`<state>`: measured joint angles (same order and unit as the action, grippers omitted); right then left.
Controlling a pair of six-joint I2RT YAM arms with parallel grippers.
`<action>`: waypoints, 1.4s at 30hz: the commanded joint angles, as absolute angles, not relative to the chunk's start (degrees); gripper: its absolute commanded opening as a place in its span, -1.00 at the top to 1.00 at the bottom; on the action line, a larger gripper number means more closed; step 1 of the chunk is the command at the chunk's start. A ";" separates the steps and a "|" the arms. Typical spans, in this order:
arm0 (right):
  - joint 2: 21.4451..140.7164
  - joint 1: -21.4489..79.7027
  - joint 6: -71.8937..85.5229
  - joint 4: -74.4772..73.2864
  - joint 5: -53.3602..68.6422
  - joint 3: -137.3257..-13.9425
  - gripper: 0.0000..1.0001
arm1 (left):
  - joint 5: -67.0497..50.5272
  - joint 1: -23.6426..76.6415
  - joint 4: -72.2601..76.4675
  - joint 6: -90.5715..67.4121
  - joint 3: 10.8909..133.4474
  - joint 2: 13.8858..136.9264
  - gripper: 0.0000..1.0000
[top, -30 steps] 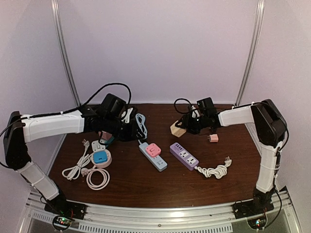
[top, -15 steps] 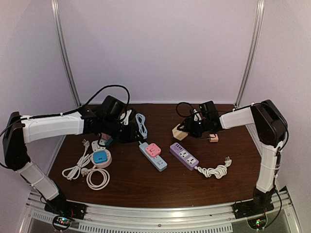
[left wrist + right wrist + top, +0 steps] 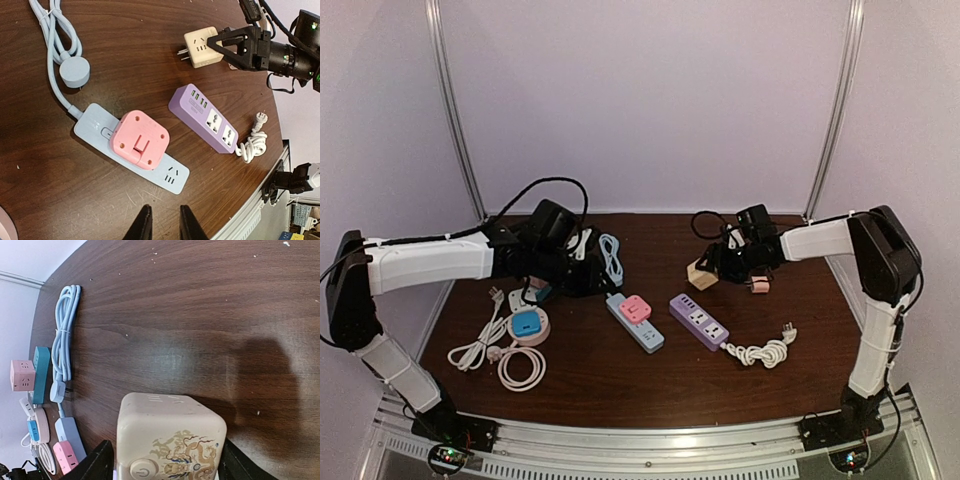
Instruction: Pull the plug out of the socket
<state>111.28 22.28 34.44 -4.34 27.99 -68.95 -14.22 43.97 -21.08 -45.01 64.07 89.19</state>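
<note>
The cream cube plug lies on the table with its metal prongs bare, out of any socket, and it sits right between the fingers of my right gripper. My jaws stand wide on either side of it, but I cannot tell whether the pads press on its walls or only flank them. This spot is well apart from the blue power strip, off beyond its right side toward the back of the table. My left gripper hangs over the wood just left of that strip, its fingers a narrow gap apart with nothing between them and touching nothing. On the strip itself a pink plug is seated in the middle sockets, flat and square. A light-blue cable runs from the strip's far end and lies bundled behind it. Just right of the strip, and roughly parallel to it, lies a purple power strip, with its coiled white cord farther right. A small pink adapter rests beyond the purple one, near my right wrist. Left of the blue strip sit a round blue-topped socket and loose white cords.
</note>
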 commanded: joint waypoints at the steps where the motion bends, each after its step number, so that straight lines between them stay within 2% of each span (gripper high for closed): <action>1: 108.19 21.84 31.97 -8.48 23.83 -68.59 -0.43 | -13.72 44.45 -18.94 -44.85 63.90 89.47 0.57; 16: 104.21 22.11 27.75 -17.36 15.55 -70.31 -0.44 | -13.45 44.47 -18.41 -44.57 63.28 90.24 0.57; 24: 101.23 26.88 25.57 -21.80 12.61 -72.70 -0.43 | -12.46 44.47 -17.46 -45.53 62.01 90.70 0.58; 32: 101.00 33.92 26.30 -20.62 17.84 -74.97 -0.43 | -10.19 44.39 -16.08 -47.20 58.10 90.07 0.60; 42: 111.07 41.46 26.02 -15.11 31.75 -80.20 -0.44 | -9.17 44.01 -15.97 -48.42 55.63 89.30 0.60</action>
<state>107.31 39.86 26.63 -17.37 25.71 -78.43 -10.31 44.25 -18.50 -47.55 56.49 90.04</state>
